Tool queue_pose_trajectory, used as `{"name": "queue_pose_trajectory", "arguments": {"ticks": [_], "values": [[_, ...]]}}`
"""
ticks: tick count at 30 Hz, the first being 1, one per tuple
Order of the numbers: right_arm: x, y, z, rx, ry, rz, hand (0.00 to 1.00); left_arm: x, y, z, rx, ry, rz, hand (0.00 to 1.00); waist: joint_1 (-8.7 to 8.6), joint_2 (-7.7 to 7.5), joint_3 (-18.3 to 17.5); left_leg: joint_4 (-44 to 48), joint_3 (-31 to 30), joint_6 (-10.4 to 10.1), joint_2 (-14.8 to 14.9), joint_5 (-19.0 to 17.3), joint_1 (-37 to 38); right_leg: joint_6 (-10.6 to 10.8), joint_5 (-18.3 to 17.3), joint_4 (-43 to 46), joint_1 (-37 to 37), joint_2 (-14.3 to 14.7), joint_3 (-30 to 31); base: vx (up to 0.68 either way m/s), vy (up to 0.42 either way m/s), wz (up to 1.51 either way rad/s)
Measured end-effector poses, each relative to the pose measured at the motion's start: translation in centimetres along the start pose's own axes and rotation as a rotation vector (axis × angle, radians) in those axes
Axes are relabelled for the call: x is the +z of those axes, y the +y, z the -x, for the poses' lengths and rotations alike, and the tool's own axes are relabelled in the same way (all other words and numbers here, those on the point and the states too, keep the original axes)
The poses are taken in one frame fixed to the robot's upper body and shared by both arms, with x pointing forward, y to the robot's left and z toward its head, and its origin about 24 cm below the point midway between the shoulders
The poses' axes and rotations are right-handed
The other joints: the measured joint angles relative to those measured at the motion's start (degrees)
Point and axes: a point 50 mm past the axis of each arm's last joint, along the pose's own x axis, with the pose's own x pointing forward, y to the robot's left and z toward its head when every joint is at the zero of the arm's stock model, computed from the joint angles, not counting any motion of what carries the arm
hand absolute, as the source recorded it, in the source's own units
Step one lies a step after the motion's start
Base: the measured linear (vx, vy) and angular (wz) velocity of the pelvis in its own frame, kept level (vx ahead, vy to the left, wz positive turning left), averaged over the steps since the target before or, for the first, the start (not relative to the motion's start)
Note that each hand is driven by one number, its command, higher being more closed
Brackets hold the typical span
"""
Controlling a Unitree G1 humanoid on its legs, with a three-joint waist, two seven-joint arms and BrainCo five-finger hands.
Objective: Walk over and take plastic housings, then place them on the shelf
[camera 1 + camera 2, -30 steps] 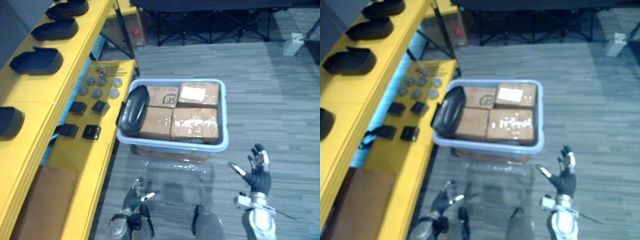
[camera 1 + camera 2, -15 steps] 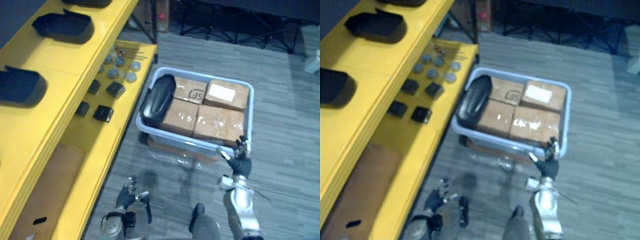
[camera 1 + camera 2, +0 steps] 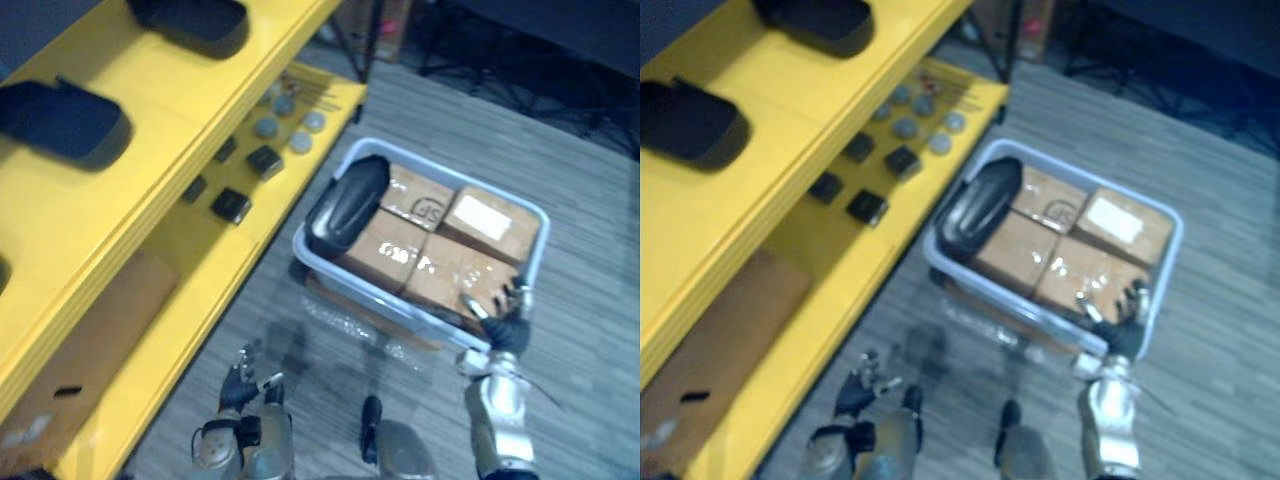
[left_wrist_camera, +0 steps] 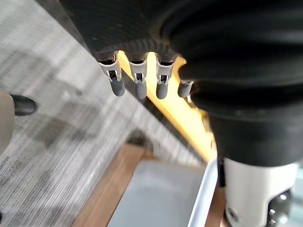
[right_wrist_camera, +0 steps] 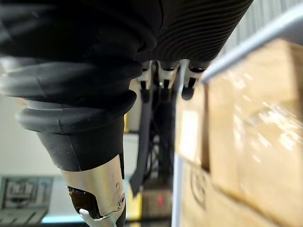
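A black plastic housing lies tilted against the left inner wall of a pale blue bin, leaning on the cardboard boxes that fill the rest of it; nothing holds it. The bin stands on a brown base on the grey floor, just beside the lower board of a yellow shelf. On the shelf's upper board lie two more dark housings, well apart from each other. The lower board carries small black parts and a cluster of grey discs. The right robot hand is raised at the bin's near right corner, fingers straight and spread, holding nothing. Its wrist view shows the bin rim and a box close by its fingertips, though I cannot tell whether they touch. The left robot hand hangs low over the floor, between the shelf and the bin, its fingers straight and relaxed, also empty. By my reading the walk-over is about finished and the picking step is only starting. The next move calls for a hand to reach over the rim to the bin's left side and curl round the housing's edge. Since the right robot hand is at the opposite corner, it must cross above the boxes, or the left one must rise to take it.
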Motion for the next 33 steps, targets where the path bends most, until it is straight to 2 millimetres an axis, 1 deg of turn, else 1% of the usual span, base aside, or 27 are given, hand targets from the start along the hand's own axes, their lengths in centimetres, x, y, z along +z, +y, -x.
{"name": "queue_pose_trajectory", "arguments": {"ticks": [1, 2, 3, 5, 7, 9, 11, 12, 15, 17, 20, 21, 24, 28, 33], "values": [[0.8, -0.1, -1.0, -0.015, -0.026, 0.004, 0.00, 0.1, -0.1, -0.1, -0.007, -0.006, 0.000, 0.00, 0.01, 0.26, 0.5, -1.5, -0.7, -0.2, -0.4, 1.1, 0.1, -0.2, -0.1, 0.1, -0.1, -0.1, -0.3, -0.06, 0.002, 0.74], [2.2, 0.2, -2.4, -0.024, -0.067, 0.005, 0.00, 0.3, -0.2, -0.3, -0.018, -0.014, -0.001, 0.00, 0.10, 0.61, 1.5, -3.7, -1.0, 0.1, -1.0, 2.7, 0.6, -0.1, -0.4, 0.3, -0.3, -0.4, -0.3, -0.08, 0.020, 0.45], [3.8, 1.0, -4.1, -0.019, -0.108, 0.028, 0.00, 0.4, -0.4, -0.4, -0.030, -0.017, -0.003, 0.00, 0.13, 1.29, 2.7, -5.9, -0.8, 0.3, -1.5, 3.8, 1.0, 0.2, -1.0, 1.2, -1.1, -1.0, -0.3, -0.13, 0.039, 0.33], [5.9, 2.1, -6.2, -0.006, -0.140, 0.041, 0.00, 0.1, -0.7, -0.7, -0.044, 0.001, -0.009, 0.00, 0.24, 2.90, 3.7, -9.0, -0.5, 1.4, -2.3, 5.7, 1.0, 0.7, -1.5, 3.2, -3.1, -1.7, -0.3, -0.13, 0.045, 0.17], [6.4, 2.8, -7.1, 0.002, -0.123, 0.064, 0.00, -0.3, -0.6, -0.7, -0.043, 0.021, -0.012, 0.00, 0.44, 3.83, 4.3, -11.4, -0.4, 1.5, -3.0, 7.3, 2.0, 0.9, -1.6, 4.1, -3.5, -2.5, -0.3, -0.04, 0.037, 0.10], [6.0, 2.9, -7.5, 0.012, -0.085, 0.112, 0.00, -0.6, -0.5, -0.7, -0.039, 0.034, -0.016, 0.00, 0.43, 4.22, 4.5, -12.1, -0.6, 1.3, -3.5, 8.1, 2.0, 0.9, -1.6, 4.9, -4.0, -3.0, -0.1, 0.00, 0.048, 0.11], [5.9, 2.7, -8.6, 0.000, -0.037, 0.156, 0.00, -0.8, -0.6, -0.8, -0.040, 0.043, -0.022, 0.00, 0.46, 4.70, 4.8, -13.0, -0.9, 1.7, -4.2, 8.9, 1.9, 1.3, -1.9, 5.7, -4.7, -3.8, 0.2, 0.01, 0.036, 0.10], [6.1, 2.9, -8.9, 0.001, -0.035, 0.159, 0.00, -0.9, -0.6, -0.8, -0.038, 0.046, -0.023, 0.00, 0.52, 4.72, 4.8, -13.1, -0.9, 1.8, -4.3, 8.9, 1.8, 1.4, -1.9, 5.9, -5.1, -4.0, 0.6, 0.01, 0.036, 0.00], [7.6, 3.4, -10.0, 0.028, -0.081, 0.201, 0.00, -1.2, -0.5, -0.9, -0.022, 0.060, -0.001, 0.00, 0.60, 5.22, 5.1, -13.7, -1.0, 2.0, -4.9, 9.5, 2.0, 1.8, -2.1, 6.5, -5.3, -4.6, 0.9, 0.00, 0.005, 0.04], [9.5, 4.4, -10.9, 0.078, -0.149, 0.277, 0.00, -1.2, -0.4, -1.0, -0.015, 0.057, 0.006, 0.00, 0.85, 5.71, 5.3, -13.7, -1.2, 2.1, -5.1, 9.7, 1.8, 1.8, -2.2, 7.0, -5.7, -4.8, 1.1, 0.00, 0.000, 0.00], [11.3, 5.3, -11.6, 0.128, -0.233, 0.383, 0.00, -1.0, -0.6, -1.4, -0.025, 0.056, 0.000, 0.00, 1.61, 6.27, 5.6, -13.8, -1.5, 2.1, -5.3, 10.1, 1.4, 1.8, -2.4, 7.7, -6.4, -4.9, 1.1, -0.01, -0.008, 0.02], [12.4, 5.9, -11.9, 0.144, -0.282, 0.416, 0.00, -0.8, -0.7, -1.6, -0.028, 0.047, -0.001, 0.00, 1.63, 6.48, 5.7, -13.8, -1.9, 2.1, -5.4, 10.4, 0.6, 1.8, -2.6, 8.2, -7.2, -5.0, 1.0, -0.03, -0.023, 0.13], [14.8, 6.9, -12.5, 0.160, -0.356, 0.460, 0.00, -0.8, -1.3, -1.9, -0.061, 0.051, -0.019, 0.00, 1.85, 7.23, 6.2, -15.7, -2.8, 2.1, -5.1, 12.2, -0.3, 1.7, -2.7, 9.4, -9.0, -5.0, 0.2, -0.04, -0.052, 0.13], [15.3, 8.1, -12.5, 0.186, -0.364, 0.449, 0.00, -1.2, -1.8, -1.8, -0.084, 0.070, -0.033, 0.00, 2.24, 7.23, 6.3, -15.8, -2.8, 2.1, -5.2, 12.4, -0.3, 1.6, -2.7, 9.9, -9.2, -5.3, 0.4, 0.00, -0.018, 0.02], [15.3, 8.2, -12.5, 0.176, -0.340, 0.400, 0.00, -1.2, -1.9, -1.8, -0.085, 0.051, -0.038, 0.00, 2.58, 7.23, 6.3, -15.8, -2.6, 2.1, -5.4, 12.5, -0.2, 1.6, -2.7, 9.9, -9.3, -5.5, 0.9, 0.00, -0.006, -0.01]]}}
